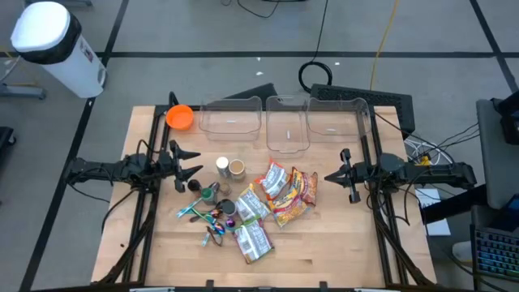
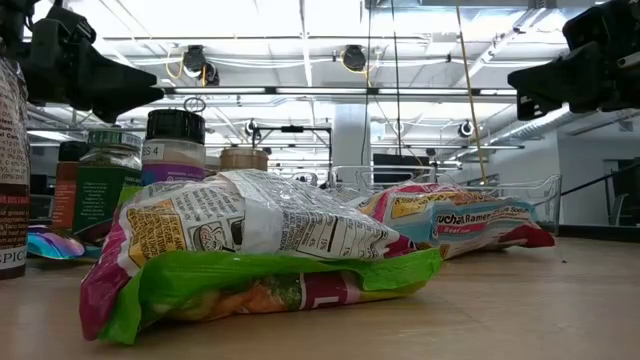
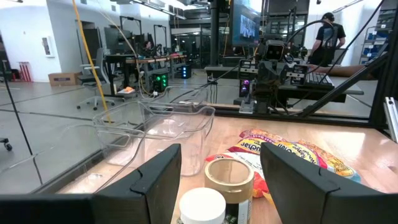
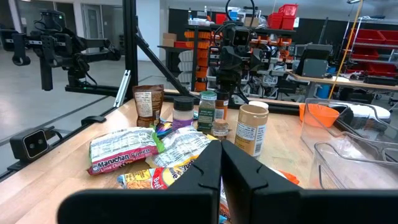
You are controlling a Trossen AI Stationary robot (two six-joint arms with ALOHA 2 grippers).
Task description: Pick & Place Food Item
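Several ramen and snack packets (image 1: 280,191) lie flat in a heap at the table's middle, a green-edged one (image 2: 250,250) nearest the front. Spice jars (image 1: 229,168) and small bottles (image 4: 207,111) stand upright left of them. My left gripper (image 1: 188,162) hovers open at the table's left side, pointing level toward the jars (image 3: 227,180). My right gripper (image 1: 336,176) hovers shut at the right side, pointing level toward the packets (image 4: 124,152). Neither touches anything.
Three clear plastic tubs (image 1: 288,122) stand in a row along the far edge, with an orange bowl (image 1: 180,118) at the far left. Small colourful utensils lie near the jars. Bare wood shows near the front edge (image 1: 324,255).
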